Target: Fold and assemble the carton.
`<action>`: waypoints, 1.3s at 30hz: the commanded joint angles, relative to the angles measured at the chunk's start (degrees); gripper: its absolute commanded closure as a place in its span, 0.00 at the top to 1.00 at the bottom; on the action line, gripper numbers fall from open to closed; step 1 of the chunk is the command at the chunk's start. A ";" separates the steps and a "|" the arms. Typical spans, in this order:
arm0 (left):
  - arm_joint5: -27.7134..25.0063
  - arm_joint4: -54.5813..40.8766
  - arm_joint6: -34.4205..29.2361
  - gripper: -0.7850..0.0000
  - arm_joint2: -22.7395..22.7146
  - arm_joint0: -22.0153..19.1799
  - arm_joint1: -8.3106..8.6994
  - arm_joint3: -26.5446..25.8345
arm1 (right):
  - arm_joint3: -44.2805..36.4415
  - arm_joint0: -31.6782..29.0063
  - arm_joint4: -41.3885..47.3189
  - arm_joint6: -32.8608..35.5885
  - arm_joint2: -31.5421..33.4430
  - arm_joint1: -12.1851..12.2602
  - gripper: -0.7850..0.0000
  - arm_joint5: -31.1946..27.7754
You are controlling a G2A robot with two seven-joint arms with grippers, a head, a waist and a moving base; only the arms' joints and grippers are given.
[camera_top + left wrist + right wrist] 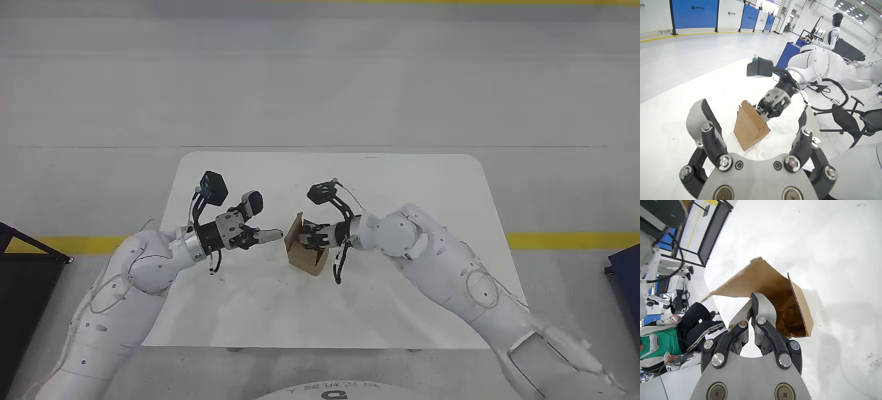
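Note:
A small brown carton (306,246) stands tilted on the white table (420,180), partly folded, with one flap raised. My right gripper (318,238) is shut on the carton's wall at its open top. In the right wrist view the right gripper (752,302) pinches the cardboard edge, and the carton (770,283) opens beyond it. My left gripper (262,236) hangs open just left of the carton, not touching it. In the left wrist view the carton (749,126) sits between the spread fingers (705,115), with the right gripper (762,115) clamped on its upper edge.
The table's near edge (300,345) runs just in front of both arms. Yellow floor tape (570,240) passes either side of the table. Black chairs (853,117) and blue partitions (694,13) stand off the table.

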 commanded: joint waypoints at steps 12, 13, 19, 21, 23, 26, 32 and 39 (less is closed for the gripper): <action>-2.93 -0.18 2.43 1.00 -0.70 0.80 0.19 -1.49 | 1.56 -1.82 9.69 1.17 7.33 1.03 0.00 -0.91; -3.98 -1.94 2.84 1.00 -0.86 1.11 0.24 -1.40 | 1.56 -1.82 9.69 1.17 7.33 1.03 0.00 -0.91; -3.98 -1.94 2.84 1.00 -0.86 1.11 0.24 -1.40 | 1.56 -1.82 9.69 1.17 7.33 1.03 0.00 -0.91; -3.98 -1.94 2.84 1.00 -0.86 1.11 0.24 -1.40 | 3.46 -1.69 10.36 -1.00 8.05 0.92 0.00 2.80; -1.46 -0.09 3.23 1.00 -1.42 1.30 0.25 -1.38 | 5.10 -0.99 11.79 -0.19 7.43 0.55 0.00 6.61; 2.32 4.31 4.53 1.00 -2.67 2.22 0.34 -1.32 | 7.98 0.73 12.79 1.75 6.15 0.01 0.00 8.24; 4.22 7.51 5.85 1.00 -2.71 3.03 0.28 -1.01 | 10.98 2.90 13.74 3.76 2.40 -1.38 0.00 7.66; 4.20 7.44 5.15 1.00 -0.25 1.63 -0.19 1.26 | 14.96 4.92 15.09 5.18 -0.37 -2.73 0.00 5.43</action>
